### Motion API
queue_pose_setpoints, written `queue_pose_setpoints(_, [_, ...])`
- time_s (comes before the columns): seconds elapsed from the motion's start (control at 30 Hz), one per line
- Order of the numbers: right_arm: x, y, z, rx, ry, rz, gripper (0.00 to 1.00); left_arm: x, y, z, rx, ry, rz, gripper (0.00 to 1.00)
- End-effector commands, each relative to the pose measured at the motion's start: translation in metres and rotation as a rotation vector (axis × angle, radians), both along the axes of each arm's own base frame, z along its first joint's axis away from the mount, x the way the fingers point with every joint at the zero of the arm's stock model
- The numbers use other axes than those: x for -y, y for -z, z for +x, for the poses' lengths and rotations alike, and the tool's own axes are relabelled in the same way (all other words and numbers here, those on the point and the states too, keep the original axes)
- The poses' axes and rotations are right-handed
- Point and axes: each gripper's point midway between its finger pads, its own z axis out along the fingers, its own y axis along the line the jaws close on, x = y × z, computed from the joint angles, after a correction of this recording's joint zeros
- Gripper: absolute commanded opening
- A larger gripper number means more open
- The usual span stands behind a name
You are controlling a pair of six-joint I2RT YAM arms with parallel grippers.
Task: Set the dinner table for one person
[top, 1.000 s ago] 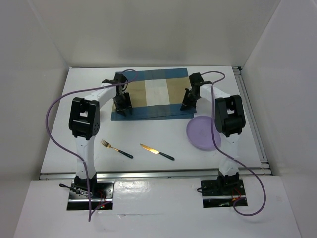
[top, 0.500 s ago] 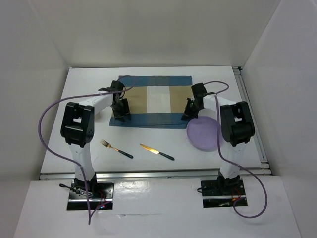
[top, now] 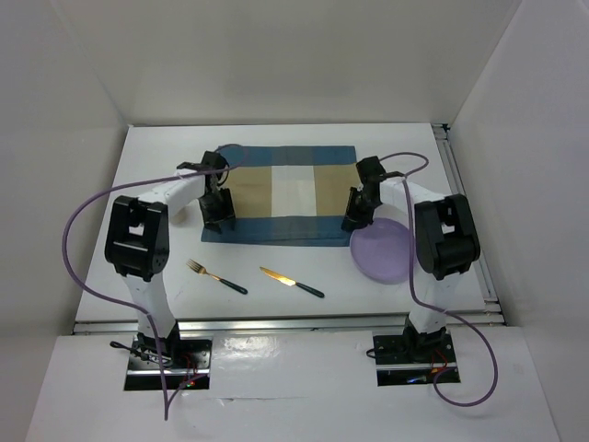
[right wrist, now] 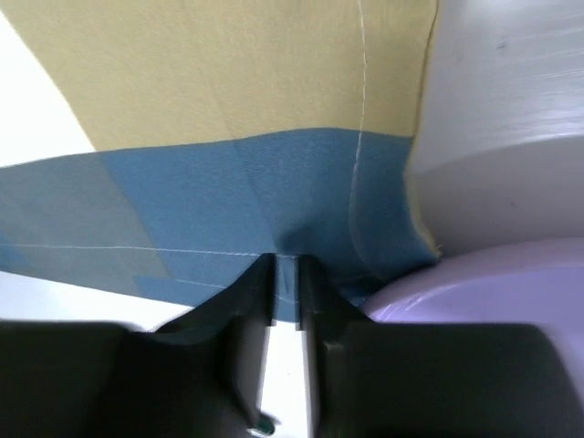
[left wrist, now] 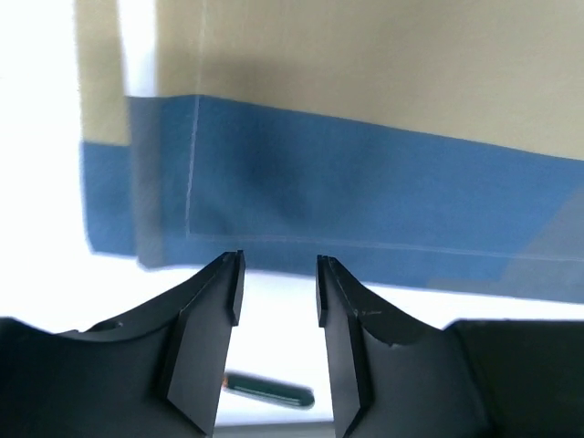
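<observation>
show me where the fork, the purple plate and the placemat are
fork (top: pixel 217 276): top external view, mid-length on its gold neck
purple plate (top: pixel 377 253): top external view, on its bare centre
placemat (top: pixel 291 189): top external view, on its white middle stripe

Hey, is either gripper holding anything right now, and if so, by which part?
The right gripper pinches the placemat at its near blue hem, beside the purple plate. The left gripper is open and holds nothing.
</observation>
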Motion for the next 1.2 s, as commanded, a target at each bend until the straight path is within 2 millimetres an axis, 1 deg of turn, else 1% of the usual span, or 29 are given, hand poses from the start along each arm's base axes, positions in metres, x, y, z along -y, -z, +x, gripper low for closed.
queue_pose_setpoints(0.0, [0.003,-0.042,0.023,0.087,-0.033,-0.065,0.33,-0.006,-0.070,0.022,0.142,0.018,0.032,0.54])
queue_pose_setpoints(0.03, [0.001,-0.054,0.029,0.114,-0.032,-0.059,0.44,-0.006,-0.086,0.026,0.178,0.014,0.034,0.59])
queue_pose_setpoints(0.07, [-0.002,-0.071,0.040,0.152,-0.039,-0.053,0.50,-0.008,-0.105,0.038,0.228,0.006,0.045,0.60])
queue_pose_setpoints(0.1, [-0.003,-0.083,0.045,0.179,-0.038,-0.047,0.56,-0.010,-0.119,0.038,0.246,0.001,0.055,0.62])
queue_pose_setpoints(0.13, [-0.003,-0.094,0.048,0.202,-0.045,-0.046,0.64,-0.012,-0.132,0.041,0.275,-0.006,0.064,0.65])
queue_pose_setpoints(0.17, [-0.011,-0.107,0.055,0.235,-0.056,-0.029,0.69,-0.018,-0.139,0.045,0.293,-0.021,0.077,0.68])
queue_pose_setpoints(0.2, [-0.011,-0.117,0.058,0.260,-0.055,-0.023,0.74,-0.028,-0.156,0.054,0.345,-0.038,0.107,0.70])
queue_pose_setpoints(0.23, [-0.011,-0.116,0.056,0.252,-0.056,-0.025,0.79,-0.042,-0.155,0.054,0.339,-0.080,0.140,0.74])
queue_pose_setpoints(0.27, [-0.014,-0.127,0.056,0.274,-0.063,-0.004,0.81,-0.056,-0.159,0.055,0.352,-0.122,0.174,0.75])
queue_pose_setpoints(0.3, [-0.016,-0.133,0.055,0.285,-0.069,0.012,0.83,-0.075,-0.163,0.059,0.369,-0.187,0.229,0.76])
queue_pose_setpoints(0.33, [-0.016,-0.133,0.055,0.285,-0.069,0.012,0.83,-0.094,-0.162,0.056,0.349,-0.232,0.241,0.76])
queue_pose_setpoints(0.37, [-0.016,-0.140,0.054,0.300,-0.069,0.016,0.83,-0.104,-0.162,0.056,0.346,-0.256,0.245,0.76])
queue_pose_setpoints(0.4, [-0.016,-0.145,0.054,0.313,-0.068,0.019,0.84,-0.107,-0.165,0.058,0.350,-0.267,0.212,0.76])
queue_pose_setpoints(0.43, [-0.015,-0.145,0.051,0.312,-0.069,0.018,0.84,-0.119,-0.165,0.058,0.345,-0.287,0.207,0.78])
queue_pose_setpoints(0.47, [-0.015,-0.145,0.051,0.312,-0.069,0.018,0.84,-0.123,-0.164,0.057,0.343,-0.286,0.205,0.78])
queue_pose_setpoints(0.53, [-0.014,-0.141,0.048,0.304,-0.077,0.012,0.84,-0.127,-0.163,0.062,0.351,-0.286,0.209,0.83])
queue_pose_setpoints(0.6, [-0.014,-0.137,0.046,0.293,-0.077,0.010,0.84,-0.137,-0.159,0.062,0.339,-0.308,0.214,0.84])
queue_pose_setpoints(0.63, [-0.015,-0.134,0.044,0.283,-0.082,0.016,0.84,-0.137,-0.154,0.063,0.326,-0.306,0.216,0.84])
queue_pose_setpoints(0.67, [-0.015,-0.135,0.045,0.292,-0.081,0.018,0.84,-0.141,-0.147,0.063,0.309,-0.315,0.219,0.84])
queue_pose_setpoints(0.7, [-0.017,-0.136,0.045,0.290,-0.087,0.027,0.84,-0.141,-0.144,0.064,0.300,-0.314,0.220,0.84])
queue_pose_setpoints(0.77, [-0.016,-0.128,0.043,0.270,-0.087,0.023,0.84,-0.138,-0.136,0.068,0.289,-0.306,0.200,0.83])
queue_pose_setpoints(0.87, [-0.017,-0.129,0.045,0.279,-0.087,0.025,0.84,-0.138,-0.126,0.072,0.266,-0.312,0.199,0.80])
queue_pose_setpoints(0.93, [-0.017,-0.129,0.045,0.279,-0.087,0.025,0.84,-0.138,-0.126,0.072,0.266,-0.312,0.199,0.80])
queue_pose_setpoints(0.97, [-0.017,-0.129,0.045,0.279,-0.087,0.025,0.84,-0.138,-0.127,0.069,0.266,-0.312,0.199,0.80])
queue_pose_setpoints(1.03, [-0.012,-0.120,0.040,0.255,-0.077,-0.001,0.84,-0.138,-0.133,0.070,0.296,-0.315,0.196,0.80])
queue_pose_setpoints(1.07, [-0.006,-0.119,0.043,0.262,-0.060,-0.033,0.84,-0.137,-0.138,0.067,0.307,-0.316,0.195,0.80])
queue_pose_setpoints(1.1, [0.000,-0.116,0.039,0.247,-0.031,-0.055,0.84,-0.137,-0.142,0.067,0.316,-0.317,0.195,0.80])
queue_pose_setpoints(1.13, [0.008,-0.123,0.037,0.266,0.002,-0.068,0.84,-0.137,-0.147,0.066,0.329,-0.319,0.193,0.80])
queue_pose_setpoints(1.17, [0.013,-0.116,0.027,0.247,0.023,-0.084,0.84,-0.137,-0.149,0.063,0.333,-0.319,0.193,0.80])
